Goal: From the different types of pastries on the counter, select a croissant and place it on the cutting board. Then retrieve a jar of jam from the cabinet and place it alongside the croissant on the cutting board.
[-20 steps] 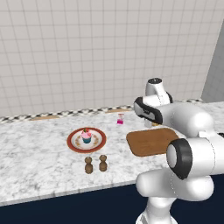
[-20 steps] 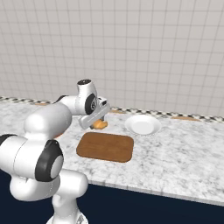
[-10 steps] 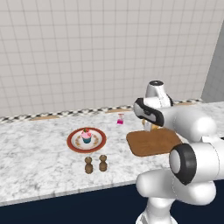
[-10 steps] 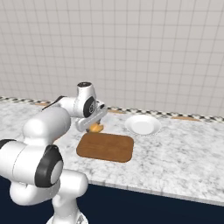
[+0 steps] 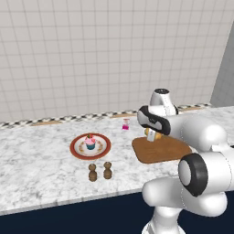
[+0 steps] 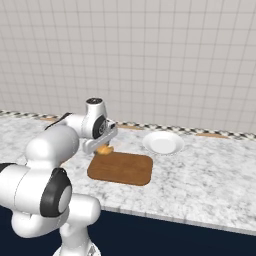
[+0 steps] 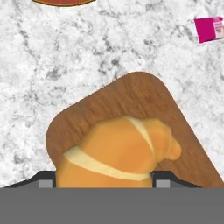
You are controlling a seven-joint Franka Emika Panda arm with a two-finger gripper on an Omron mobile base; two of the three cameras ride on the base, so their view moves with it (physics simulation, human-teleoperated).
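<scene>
Over the far-left corner of the flat brown wooden cutting board [image 5: 162, 150] with rounded corners, the robot's two-finger pincer [image 6: 102, 145] is hanging low, and it is grasping the small golden-orange, lumpy curved croissant [image 7: 118, 153] between its dark fingertips [image 7: 46, 180]. Seen from the hand camera, the pastry is sitting directly in front of the tips and covering much of the board corner below it, though whether it is touching the wood or just above it cannot be told. From the right base camera the croissant [image 6: 104, 148] is showing as an orange lump at the far-left edge of the board [image 6: 121, 168], just under the hand. The board is lying flat on the long white-and-grey marbled stone surface [image 5: 41, 164] with its dark navy front. Well to the left of the board, a round red-rimmed plate [image 5: 76, 149] is carrying the pink-frosted cupcake [image 5: 90, 143] in a blue wrapper, and two small brown shakers [image 5: 100, 171] are standing side by side near the front edge, just in front of that plate. A small pink bottle [image 5: 126, 124] is standing behind the board toward the tiled wall. On the other side of the board, a round white dish [image 6: 163, 143] is resting apart from it.
</scene>
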